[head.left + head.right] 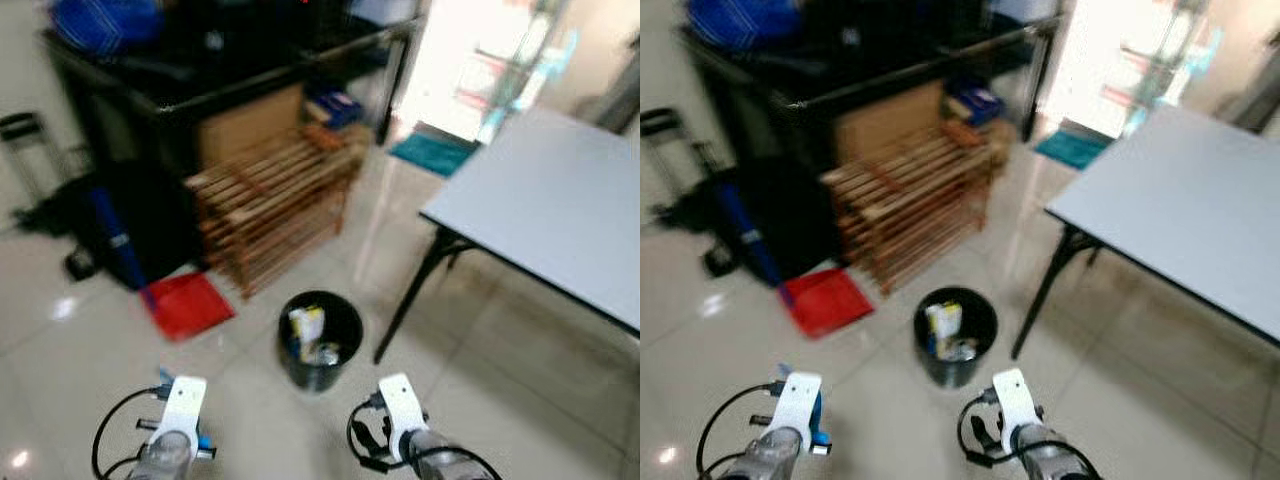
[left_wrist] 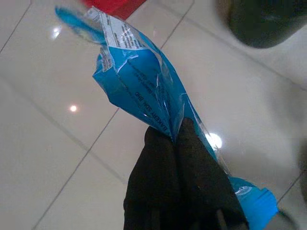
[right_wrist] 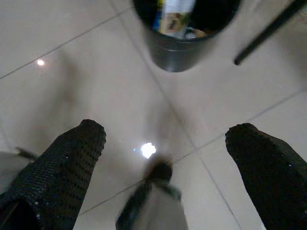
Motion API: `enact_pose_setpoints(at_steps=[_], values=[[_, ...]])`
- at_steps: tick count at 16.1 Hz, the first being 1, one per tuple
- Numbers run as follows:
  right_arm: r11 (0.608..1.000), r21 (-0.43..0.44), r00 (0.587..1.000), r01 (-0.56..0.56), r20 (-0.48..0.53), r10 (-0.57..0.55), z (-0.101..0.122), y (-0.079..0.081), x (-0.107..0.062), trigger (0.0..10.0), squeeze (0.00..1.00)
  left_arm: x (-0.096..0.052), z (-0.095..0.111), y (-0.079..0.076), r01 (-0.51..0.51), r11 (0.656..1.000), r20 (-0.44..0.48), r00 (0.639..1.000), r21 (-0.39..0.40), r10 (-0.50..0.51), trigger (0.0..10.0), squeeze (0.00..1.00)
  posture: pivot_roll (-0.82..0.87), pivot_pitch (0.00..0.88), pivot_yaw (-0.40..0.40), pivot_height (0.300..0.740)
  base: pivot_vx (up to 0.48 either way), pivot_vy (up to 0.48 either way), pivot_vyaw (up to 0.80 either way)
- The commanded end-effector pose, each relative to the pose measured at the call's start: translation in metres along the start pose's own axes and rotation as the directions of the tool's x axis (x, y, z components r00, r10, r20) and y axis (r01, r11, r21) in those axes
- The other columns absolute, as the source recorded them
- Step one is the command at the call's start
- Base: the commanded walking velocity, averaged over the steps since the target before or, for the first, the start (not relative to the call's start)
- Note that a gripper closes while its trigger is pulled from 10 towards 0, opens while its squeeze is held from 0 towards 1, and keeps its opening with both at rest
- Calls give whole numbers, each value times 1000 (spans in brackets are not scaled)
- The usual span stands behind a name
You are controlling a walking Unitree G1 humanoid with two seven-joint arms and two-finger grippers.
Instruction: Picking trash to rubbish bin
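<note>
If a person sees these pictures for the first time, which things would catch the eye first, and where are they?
Probably the blue plastic wrapper, pinched in the shut left gripper above the pale tiled floor. Next, the black rubbish bin on the floor just ahead of both arms, already holding some trash, beside the leg of the grey table. The right gripper hangs open and empty over the tiles.

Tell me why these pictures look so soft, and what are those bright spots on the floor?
Both eye views are smeared by motion blur: the wooden rack and black bin lack crisp edges, and the doorway is overexposed. The left wrist view shows the blue wrapper fairly sharply, with lamp glare on the tiles. The right wrist view has two glare spots and a blurred bin.
</note>
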State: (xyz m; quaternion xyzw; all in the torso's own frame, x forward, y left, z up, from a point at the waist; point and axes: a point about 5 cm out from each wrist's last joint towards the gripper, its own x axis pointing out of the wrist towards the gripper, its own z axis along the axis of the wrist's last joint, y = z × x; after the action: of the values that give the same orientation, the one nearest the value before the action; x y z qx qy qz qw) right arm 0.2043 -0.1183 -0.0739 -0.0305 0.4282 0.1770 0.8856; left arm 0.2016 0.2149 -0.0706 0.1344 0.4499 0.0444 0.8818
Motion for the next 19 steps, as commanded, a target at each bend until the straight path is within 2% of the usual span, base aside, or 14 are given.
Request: enact_pose_setpoints(at_steps=[1, 19], values=[[999, 3, 999, 34, -1, -34, -1, -12, -3, 10000, 0, 0, 5, -9, 21, 1000, 14, 1000, 0, -21, 10000, 0, 35, 30, -54, 740, 469, 0, 0], [1000, -9, 1000, 24, -6, -25, -1, -10, -3, 10000, 0, 0, 5, -10, 34, 999, 13, 999, 12, -34, 10000, 0, 35, 34, -52, 740, 465, 0, -28]])
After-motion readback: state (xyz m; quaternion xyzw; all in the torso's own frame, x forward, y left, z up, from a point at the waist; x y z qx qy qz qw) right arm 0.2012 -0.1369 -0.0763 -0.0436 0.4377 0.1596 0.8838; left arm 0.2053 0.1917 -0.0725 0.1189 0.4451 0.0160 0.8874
